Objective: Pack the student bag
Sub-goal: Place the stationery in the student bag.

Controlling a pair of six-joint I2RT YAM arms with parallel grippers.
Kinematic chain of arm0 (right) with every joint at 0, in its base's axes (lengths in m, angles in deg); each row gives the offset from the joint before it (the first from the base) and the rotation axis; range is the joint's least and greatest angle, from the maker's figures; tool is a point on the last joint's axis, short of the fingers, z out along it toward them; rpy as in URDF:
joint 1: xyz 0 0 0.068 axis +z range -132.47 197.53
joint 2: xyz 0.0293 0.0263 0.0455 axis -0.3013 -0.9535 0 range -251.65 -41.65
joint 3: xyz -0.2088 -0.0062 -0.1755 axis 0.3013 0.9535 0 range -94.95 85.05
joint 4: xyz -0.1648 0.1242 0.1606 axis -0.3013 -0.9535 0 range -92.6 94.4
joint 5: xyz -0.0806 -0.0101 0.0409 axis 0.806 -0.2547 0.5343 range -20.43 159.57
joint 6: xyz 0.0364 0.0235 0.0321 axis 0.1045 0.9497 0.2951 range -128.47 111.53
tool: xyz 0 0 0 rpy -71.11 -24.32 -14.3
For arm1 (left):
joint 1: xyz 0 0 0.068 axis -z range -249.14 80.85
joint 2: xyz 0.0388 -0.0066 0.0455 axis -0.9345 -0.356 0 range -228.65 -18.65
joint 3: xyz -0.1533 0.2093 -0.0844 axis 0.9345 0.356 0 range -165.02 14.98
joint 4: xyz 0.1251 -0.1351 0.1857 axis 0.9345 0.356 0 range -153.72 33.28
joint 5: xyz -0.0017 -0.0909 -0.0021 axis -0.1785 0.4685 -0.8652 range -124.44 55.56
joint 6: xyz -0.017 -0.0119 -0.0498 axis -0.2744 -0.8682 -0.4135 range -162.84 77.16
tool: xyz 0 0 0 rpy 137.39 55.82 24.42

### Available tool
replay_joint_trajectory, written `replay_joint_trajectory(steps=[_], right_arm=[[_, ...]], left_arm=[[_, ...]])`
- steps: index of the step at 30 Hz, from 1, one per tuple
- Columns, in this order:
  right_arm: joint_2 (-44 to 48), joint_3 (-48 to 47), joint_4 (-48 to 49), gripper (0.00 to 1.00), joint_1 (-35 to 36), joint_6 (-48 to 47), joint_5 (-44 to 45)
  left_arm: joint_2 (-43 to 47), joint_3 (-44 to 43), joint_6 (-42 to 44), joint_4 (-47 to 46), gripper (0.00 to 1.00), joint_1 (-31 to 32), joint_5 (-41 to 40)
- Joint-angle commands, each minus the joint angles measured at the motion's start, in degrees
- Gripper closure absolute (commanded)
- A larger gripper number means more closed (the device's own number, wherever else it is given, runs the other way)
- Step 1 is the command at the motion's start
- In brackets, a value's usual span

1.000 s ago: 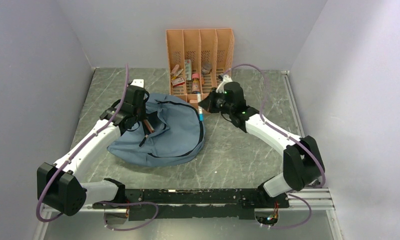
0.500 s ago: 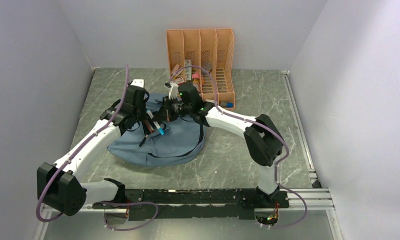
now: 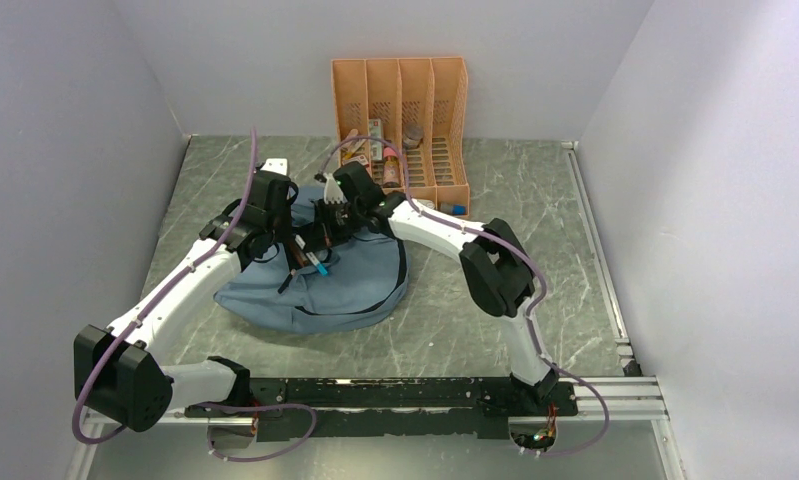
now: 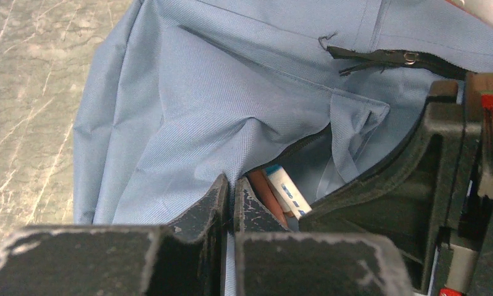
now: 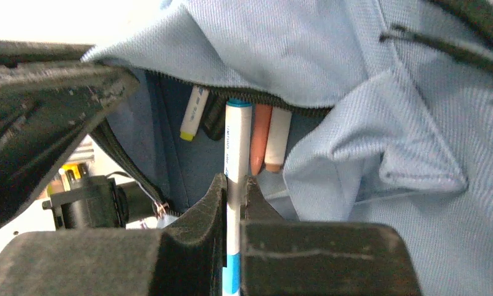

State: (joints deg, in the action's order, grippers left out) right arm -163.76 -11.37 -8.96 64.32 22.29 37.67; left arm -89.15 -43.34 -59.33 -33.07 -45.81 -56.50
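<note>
The student bag [image 3: 345, 285] at centre frame is matt, finely woven blue cloth. The table [image 3: 475, 300] under it looks like smooth, grey-veined stone. The file organizer [image 3: 400, 85] at upper centre is orange plastic; the pen [image 5: 236, 154], glossy white plastic; the left gripper [image 4: 230, 185], scuffed matt black.

Grey table [image 3: 475, 300]: student bag [image 3: 345, 290], orange organizer [image 3: 445, 90]

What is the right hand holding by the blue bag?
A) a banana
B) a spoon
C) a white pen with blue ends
C: the right hand pinches a white pen with blue ends, pointing into the open blue bag.
</note>
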Motion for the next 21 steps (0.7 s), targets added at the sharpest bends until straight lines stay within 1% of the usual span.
replay_joint_trajectory(steps=[1, 6, 10, 16, 19, 21], right_arm=[[-3.47, -5.60, -2.05, 1.00, 0.32, 0.58, 0.28], [-8.62, -14.54, -4.35, 1.00, 0.19, 1.60, 0.22], [-11.66, -17.00, -1.29, 0.99, 0.25, 4.75, 0.35], [-12.64, -15.26, 6.04, 0.89, 0.31, 8.85, 1.84], [-12.74, -15.05, 6.79, 0.80, 0.53, 8.69, 1.73], [-12.08, -14.36, 6.69, 0.76, 0.74, 8.01, 2.21]], left_arm=[[0.45, -1.09, 0.14, -2.88, 0.95, -0.30, -0.97], [0.46, -1.09, 0.14, -2.88, 0.95, -0.26, -1.12], [0.45, -1.09, 0.14, -2.88, 0.95, -0.22, -1.05], [0.45, -1.09, 0.07, -2.79, 0.95, -0.22, -1.18], [0.36, -1.09, 0.12, -2.79, 0.95, -0.13, -1.27], [0.42, -1.04, 0.14, -2.79, 0.95, -0.13, -1.29]])
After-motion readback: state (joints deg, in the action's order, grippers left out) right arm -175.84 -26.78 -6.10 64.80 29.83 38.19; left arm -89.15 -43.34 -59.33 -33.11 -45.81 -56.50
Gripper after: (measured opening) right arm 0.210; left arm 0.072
